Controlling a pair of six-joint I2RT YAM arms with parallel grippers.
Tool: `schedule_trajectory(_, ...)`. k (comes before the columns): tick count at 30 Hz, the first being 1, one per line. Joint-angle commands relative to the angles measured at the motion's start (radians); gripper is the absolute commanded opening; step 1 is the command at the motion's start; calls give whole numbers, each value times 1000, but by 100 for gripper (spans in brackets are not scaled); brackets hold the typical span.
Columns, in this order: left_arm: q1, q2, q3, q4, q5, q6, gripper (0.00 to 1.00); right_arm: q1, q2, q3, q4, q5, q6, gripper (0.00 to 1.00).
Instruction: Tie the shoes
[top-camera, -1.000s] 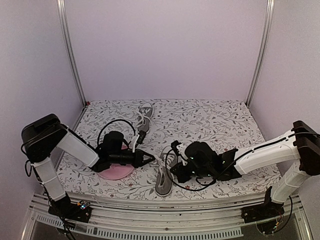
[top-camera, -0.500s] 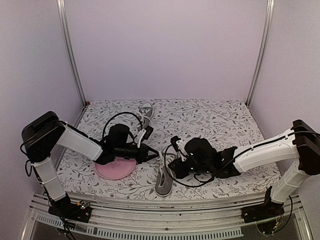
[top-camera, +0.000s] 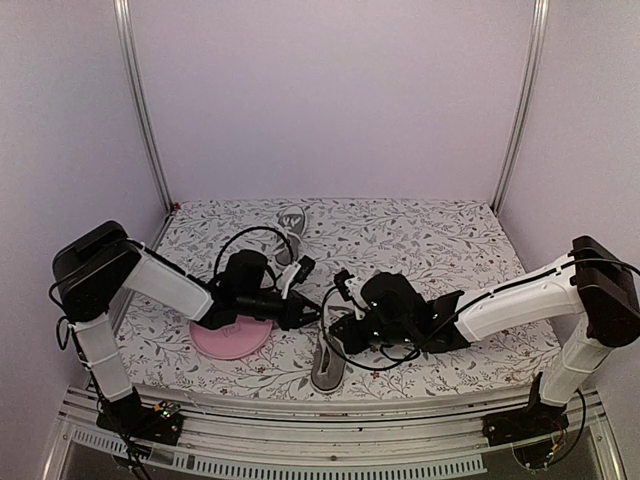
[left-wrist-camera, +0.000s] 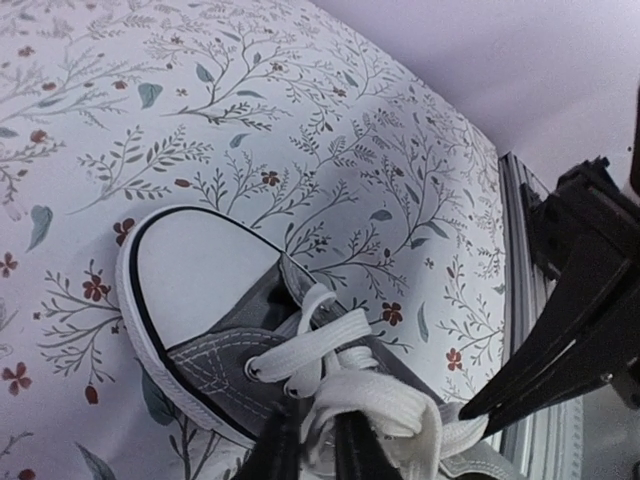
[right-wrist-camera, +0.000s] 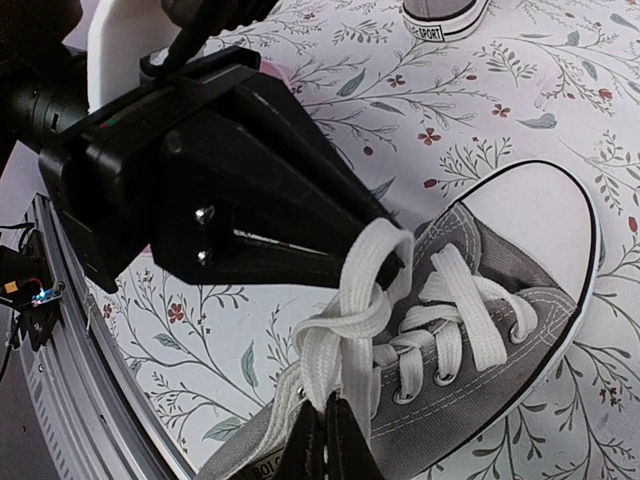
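Two grey shoes are in view. The near shoe (top-camera: 328, 362) lies between both grippers, and the far shoe (top-camera: 292, 224) stands by the back wall. In the right wrist view the near shoe (right-wrist-camera: 505, 330) shows its white toe cap and a raised loop of white lace (right-wrist-camera: 375, 275). My right gripper (right-wrist-camera: 328, 408) is shut on the lace strands just below that loop. The left gripper (right-wrist-camera: 395, 268) has its tips inside the loop. In the left wrist view the left gripper (left-wrist-camera: 312, 440) has narrow jaws, slightly parted, with lace (left-wrist-camera: 400, 405) draped over them.
A round pink plate (top-camera: 232, 340) lies left of the near shoe, under the left arm. The table's front rail (top-camera: 330, 415) runs close behind the near shoe's heel. The flowered cloth (top-camera: 420, 240) covers the table to the back wall.
The left gripper has moved a little right, by the near shoe's laces. The right gripper has shifted a little left and back, drawing the lace up.
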Motion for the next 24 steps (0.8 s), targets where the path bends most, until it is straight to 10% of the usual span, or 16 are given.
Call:
schedule_trajectory(1,-12,-10,-10,-7,-78,-4,24,-10,2,16,20,-5,21,2)
schedule_trajectory(5,-9,-75,-81,4,-156,-16,49,-17,-15,-5,20,-5,37,3)
schedule_trajectory(10,-8,-152,-153,-1,-208,-12,58,-25,-24,-22,20,-13,49,2)
schedule_trajectory(24,-31,-97,-190,121,-54,99,33,-34,-26,-24,29,-32,59,3)
